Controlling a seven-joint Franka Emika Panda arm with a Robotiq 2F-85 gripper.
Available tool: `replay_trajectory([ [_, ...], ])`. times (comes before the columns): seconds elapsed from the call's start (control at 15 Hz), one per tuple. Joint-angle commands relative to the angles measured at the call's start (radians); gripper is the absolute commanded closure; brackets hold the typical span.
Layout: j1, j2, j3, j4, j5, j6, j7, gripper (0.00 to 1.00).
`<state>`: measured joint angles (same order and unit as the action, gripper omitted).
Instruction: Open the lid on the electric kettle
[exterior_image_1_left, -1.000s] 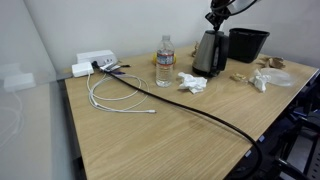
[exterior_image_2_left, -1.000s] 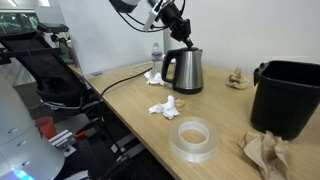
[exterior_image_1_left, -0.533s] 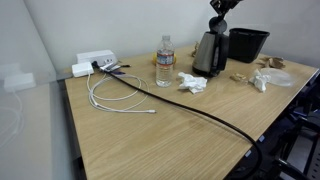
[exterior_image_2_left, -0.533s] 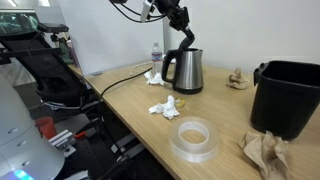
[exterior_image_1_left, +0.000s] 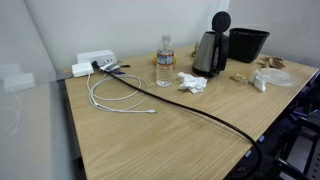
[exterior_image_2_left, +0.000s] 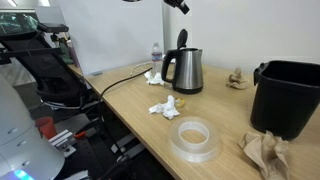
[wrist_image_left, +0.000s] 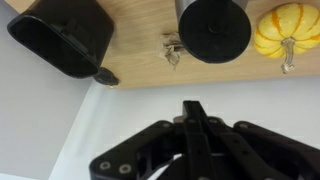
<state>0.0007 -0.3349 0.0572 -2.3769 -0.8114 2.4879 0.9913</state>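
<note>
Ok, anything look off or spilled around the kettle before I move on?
Nothing stands out. The electric kettle stands upright on the table with the lid tipped up open, and no water shows around it. The crumpled tissues beside it are just loose clutter.

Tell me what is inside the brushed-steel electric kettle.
The round black lid stands raised above the electric kettle. The contents cannot be seen: the steel wall hides the inside in both exterior views.
</note>
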Motion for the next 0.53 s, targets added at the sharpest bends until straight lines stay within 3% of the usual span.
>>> replay_trajectory([
  [0.0,-0.005,-0.077,-0.005,-0.069,0.106,0.033,-0.069,1.00],
  [0.13,-0.005,-0.112,-0.005,-0.096,0.186,0.029,-0.121,1.00],
  [0.2,-0.002,-0.129,-0.008,-0.108,0.235,0.029,-0.156,0.90],
  [0.27,0.002,-0.145,-0.012,-0.120,0.290,0.031,-0.196,0.72],
  [0.4,0.001,-0.185,-0.010,-0.133,0.403,0.019,-0.282,0.59],
  [0.47,-0.054,-0.146,0.048,-0.103,0.364,0.010,-0.231,0.53],
])
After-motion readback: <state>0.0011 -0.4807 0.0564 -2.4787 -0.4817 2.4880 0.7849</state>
